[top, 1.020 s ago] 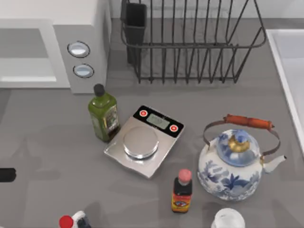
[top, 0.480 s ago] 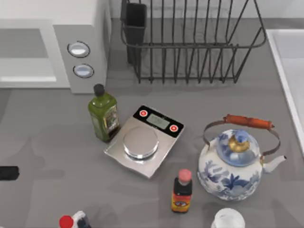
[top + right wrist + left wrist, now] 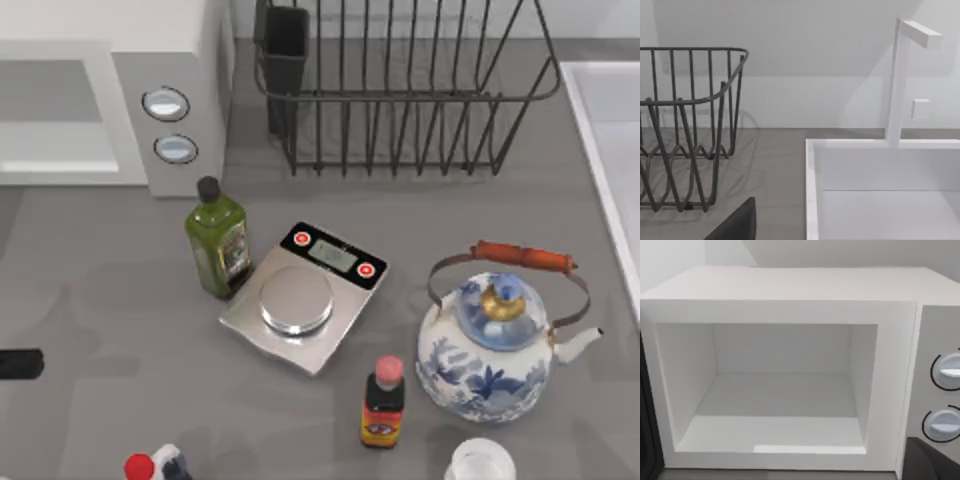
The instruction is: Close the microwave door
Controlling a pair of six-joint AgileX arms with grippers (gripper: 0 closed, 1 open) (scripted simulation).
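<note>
The microwave (image 3: 110, 110) sits at the table's far left, cavity empty (image 3: 785, 390); the door is seen as a dark edge (image 3: 647, 440) swung out beside the opening. A dark part at the left edge (image 3: 18, 364) is taken as the left arm (finger state cannot be told for either gripper). Risk: olive oil bottle (image 3: 218, 245) clipped if the sweep runs wide. Dish rack (image 3: 685, 130) and sink (image 3: 880, 195) are seen empty.

Little of our body is visible. Our left arm (image 3: 18, 364) appears as a small matte black block with rounded corners. In each wrist view a dark charcoal, smooth, unmarked piece of our tool housing shows.
</note>
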